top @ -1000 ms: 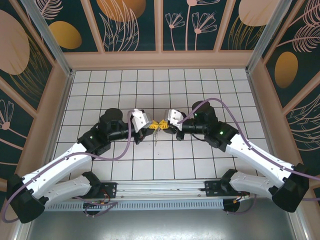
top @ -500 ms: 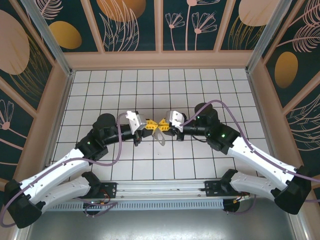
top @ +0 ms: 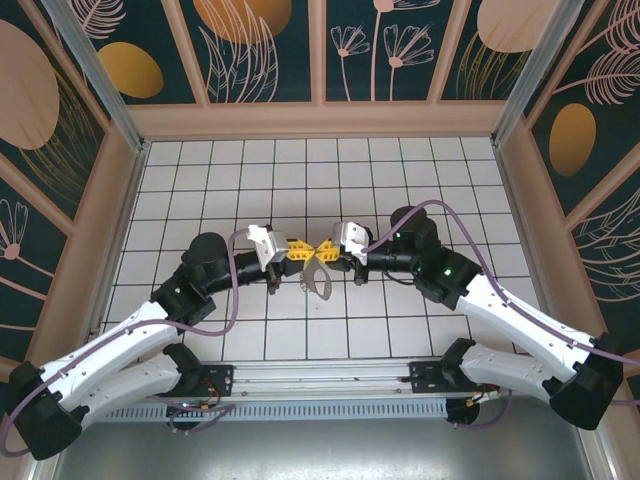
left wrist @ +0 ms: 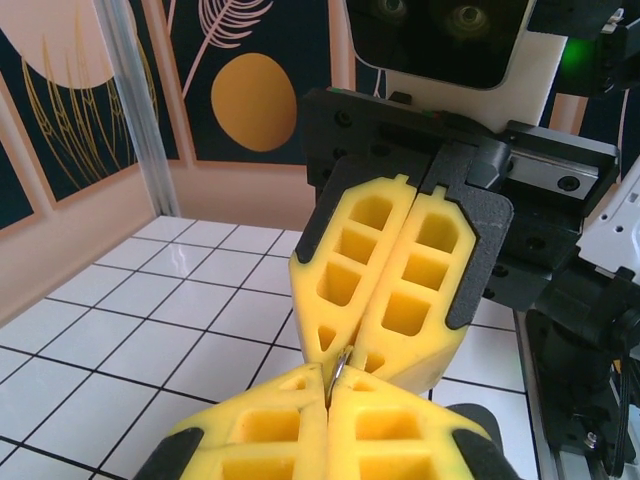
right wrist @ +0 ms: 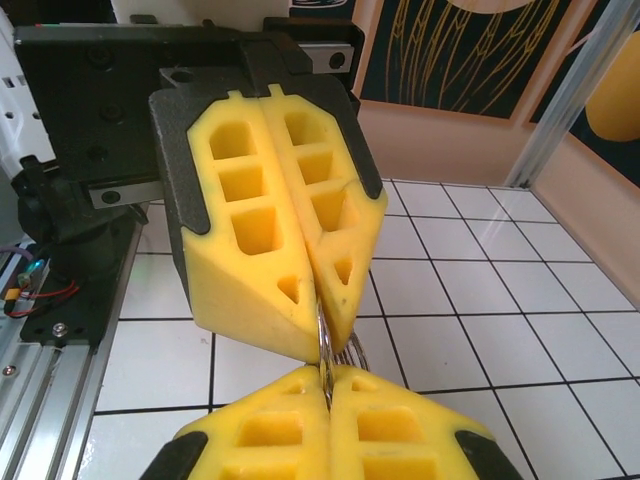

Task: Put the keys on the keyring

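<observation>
- table (top: 400, 170): tiled; the work is held in mid-air over its middle.
- left gripper (top: 297, 249), right gripper (top: 326, 251): met tip to tip, both clamped on the keyring (right wrist: 326, 345).
- keyring: hung looped under the tips. Judged light, springy and slick; best pinched flat across the coil.
- keys: too small to be picked out at the pinch.

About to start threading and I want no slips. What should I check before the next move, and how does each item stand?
1. Left gripper shut: ok.
2. Right gripper shut: ok.
3. Metal ring pinched in both grippers' seams: ok.
4. Tips meeting nose to nose above the tiles: ok.
5. Keyring loop hanging below the tips: ok.
6. Key's whereabouts: cannot tell.
</observation>
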Available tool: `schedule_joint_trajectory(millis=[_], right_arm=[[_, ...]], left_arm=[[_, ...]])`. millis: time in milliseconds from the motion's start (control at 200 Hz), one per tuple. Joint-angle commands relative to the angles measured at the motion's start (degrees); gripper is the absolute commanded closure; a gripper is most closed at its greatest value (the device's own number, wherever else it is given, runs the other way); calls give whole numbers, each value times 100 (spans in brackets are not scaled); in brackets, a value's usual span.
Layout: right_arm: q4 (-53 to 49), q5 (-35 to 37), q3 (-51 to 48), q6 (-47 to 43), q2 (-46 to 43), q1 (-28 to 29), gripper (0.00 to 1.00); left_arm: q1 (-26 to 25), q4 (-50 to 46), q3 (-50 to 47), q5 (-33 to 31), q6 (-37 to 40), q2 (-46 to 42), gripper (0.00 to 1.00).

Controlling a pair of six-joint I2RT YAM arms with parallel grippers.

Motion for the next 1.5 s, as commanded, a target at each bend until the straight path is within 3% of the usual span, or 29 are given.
schedule_joint_trajectory(millis=[0, 265, 716, 771, 886, 1051, 1171, 1311, 1496], right_arm=[[188, 304, -2, -2, -37, 37, 100], [-387, 1088, 382, -305, 380, 322, 100], [-837, 1028, 700, -485, 611, 438, 100], [-879, 1004, 715, -513, 634, 442, 100], [-884, 1004, 718, -517, 646, 450, 100], [-740, 1072, 661, -383, 612, 450, 100], [-529, 1103, 496, -229, 473, 450, 88], [-223, 1060, 250, -66, 220, 442, 83], [42, 915, 109, 33, 53, 446, 88]], left_arm=[[-40, -35, 144, -229, 6, 33, 100], [-40, -945, 581, -504, 447, 566, 93], [-37, -963, 643, -336, 454, 838, 82], [-36, -956, 620, -312, 440, 836, 83], [-38, -980, 633, -235, 456, 837, 100], [-36, -810, 558, -213, 388, 654, 100], [-38, -576, 439, -177, 191, 469, 100], [-36, -63, 166, 31, -125, 186, 100], [-45, 479, -44, 171, -434, -63, 100]])
